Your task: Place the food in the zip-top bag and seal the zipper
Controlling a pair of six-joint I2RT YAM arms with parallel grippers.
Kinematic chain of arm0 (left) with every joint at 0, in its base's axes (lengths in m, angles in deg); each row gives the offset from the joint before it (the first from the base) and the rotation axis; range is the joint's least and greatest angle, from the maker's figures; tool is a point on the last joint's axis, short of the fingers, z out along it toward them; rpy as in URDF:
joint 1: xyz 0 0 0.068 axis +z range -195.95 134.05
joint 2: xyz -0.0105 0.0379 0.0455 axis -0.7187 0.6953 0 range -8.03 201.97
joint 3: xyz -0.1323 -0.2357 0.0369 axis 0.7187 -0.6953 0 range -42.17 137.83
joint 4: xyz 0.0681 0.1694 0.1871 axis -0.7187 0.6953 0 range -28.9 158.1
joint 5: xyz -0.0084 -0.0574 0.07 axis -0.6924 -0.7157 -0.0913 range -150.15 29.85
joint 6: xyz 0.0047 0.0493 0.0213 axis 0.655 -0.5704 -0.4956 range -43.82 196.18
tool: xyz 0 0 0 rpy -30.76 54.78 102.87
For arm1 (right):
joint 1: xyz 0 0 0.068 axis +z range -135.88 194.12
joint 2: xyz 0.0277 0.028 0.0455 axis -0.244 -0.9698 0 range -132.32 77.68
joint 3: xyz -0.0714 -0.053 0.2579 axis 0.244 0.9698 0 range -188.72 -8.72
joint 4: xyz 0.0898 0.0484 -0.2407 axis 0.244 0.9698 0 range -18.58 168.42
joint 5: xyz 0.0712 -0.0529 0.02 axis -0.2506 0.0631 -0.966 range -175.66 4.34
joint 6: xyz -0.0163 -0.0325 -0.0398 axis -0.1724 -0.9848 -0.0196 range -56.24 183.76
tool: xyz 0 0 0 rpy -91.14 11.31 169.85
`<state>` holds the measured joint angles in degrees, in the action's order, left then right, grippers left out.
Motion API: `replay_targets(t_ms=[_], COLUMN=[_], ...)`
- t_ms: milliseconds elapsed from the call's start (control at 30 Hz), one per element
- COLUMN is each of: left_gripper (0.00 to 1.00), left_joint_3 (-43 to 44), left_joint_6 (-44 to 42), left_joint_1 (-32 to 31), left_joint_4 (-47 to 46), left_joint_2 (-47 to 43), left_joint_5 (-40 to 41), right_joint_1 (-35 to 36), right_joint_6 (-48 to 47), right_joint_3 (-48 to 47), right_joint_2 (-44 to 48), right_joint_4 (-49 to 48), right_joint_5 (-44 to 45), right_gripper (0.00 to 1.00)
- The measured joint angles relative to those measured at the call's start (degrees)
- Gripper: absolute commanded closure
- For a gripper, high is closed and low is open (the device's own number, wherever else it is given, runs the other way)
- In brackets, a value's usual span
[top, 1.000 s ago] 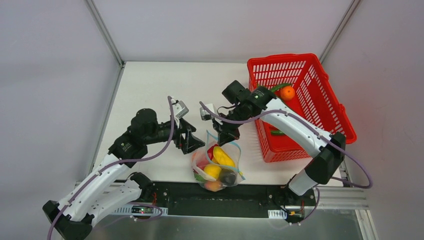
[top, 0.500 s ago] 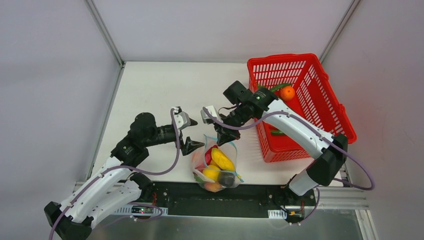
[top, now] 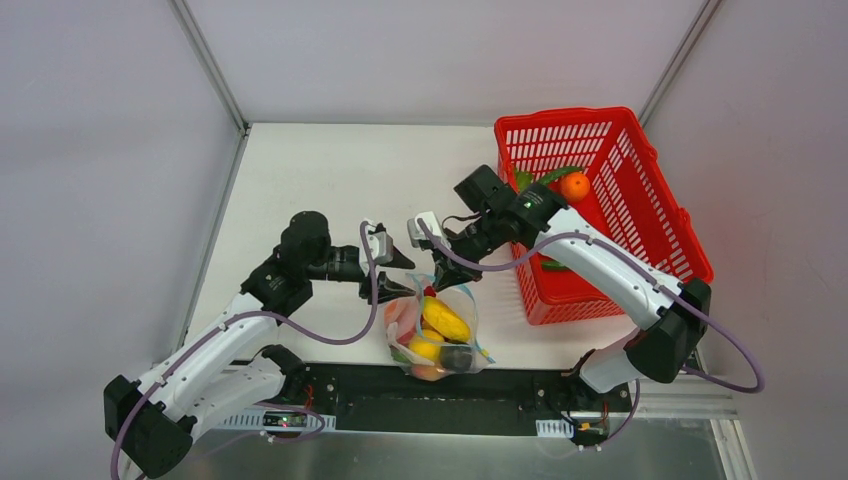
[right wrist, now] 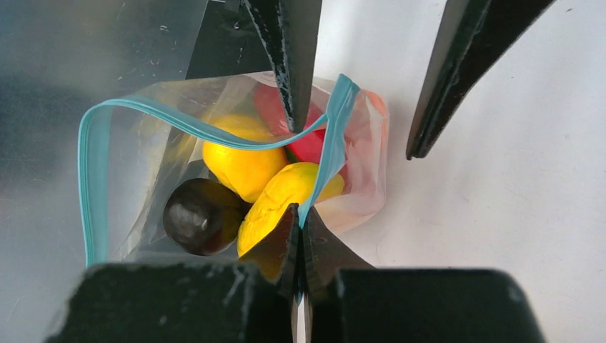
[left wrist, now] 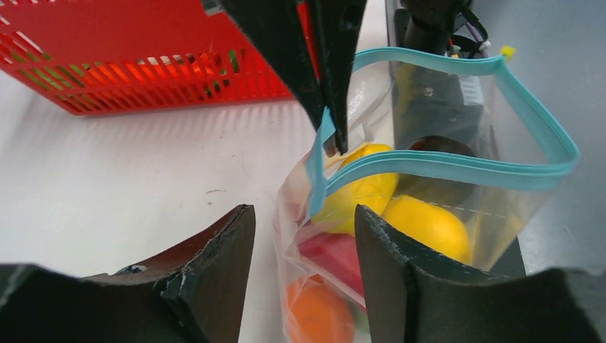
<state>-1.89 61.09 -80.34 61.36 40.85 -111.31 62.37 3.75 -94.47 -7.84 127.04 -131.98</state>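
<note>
The zip-top bag (top: 432, 335) stands near the table's front edge with its mouth open. Inside it lies food: yellow pieces (right wrist: 239, 168), a dark purple ball (right wrist: 200, 214), a red piece (left wrist: 336, 257) and an orange ball (left wrist: 318, 314). My right gripper (right wrist: 300, 218) is shut on the teal zipper (right wrist: 93, 171) at the rim's far corner, and it shows from above as the right gripper (top: 448, 265). My left gripper (left wrist: 304, 229) is open, its jaws straddling the bag's left corner below the zipper (left wrist: 457, 168). From above the left gripper (top: 398, 275) sits at the bag's upper left.
A red mesh basket (top: 655, 215) stands at the right and holds an orange ball (top: 574, 186) and green pieces (top: 552, 176). The black mount rail (top: 360, 395) runs just in front of the bag. White table (top: 320, 180) lies behind both arms.
My left gripper moved right to the bag's left corner and its jaws narrowed around it. The right gripper kept its hold on the zipper and shifted slightly up.
</note>
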Motion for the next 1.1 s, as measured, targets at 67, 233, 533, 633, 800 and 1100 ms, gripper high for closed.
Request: replay_targets(t_ms=[67, 233, 533, 633, 800, 1100], left_gripper=[0.59, 0.81, 1.0, 1.0, 1.0, 1.0], left_joint_3=[0.1, 0.5, 1.6, 1.6, 0.6, -1.6], left_joint_6=[-0.2, -0.4, -2.1, -2.1, -2.0, -0.5], left_joint_1=[0.0, 0.0, 0.0, 0.0, 0.0, 0.0], left_joint_4=[-0.1, 0.0, 4.5, 6.1, 6.6, 8.4], left_joint_2=[0.3, 0.3, -0.7, -1.9, -5.3, -12.9], left_joint_5=[-1.4, -3.7, -2.7, -0.5, 4.3, 14.2], right_joint_1=[0.0, 0.0, 0.0, 0.0, 0.0, 0.0], right_joint_6=[0.5, 1.5, 4.6, 7.6, 14.0, 33.9], right_joint_3=[0.9, 1.3, 3.0, 3.2, 3.9, 21.2], right_joint_2=[0.0, 0.0, 0.1, 0.1, 3.5, 28.8], right_joint_4=[-1.0, -2.9, -6.8, -8.6, -12.6, -31.4], right_joint_5=[0.0, 0.0, 0.0, 0.5, 2.4, 7.3], right_gripper=[1.0, 1.0, 0.63, 0.53, 0.32, 0.17])
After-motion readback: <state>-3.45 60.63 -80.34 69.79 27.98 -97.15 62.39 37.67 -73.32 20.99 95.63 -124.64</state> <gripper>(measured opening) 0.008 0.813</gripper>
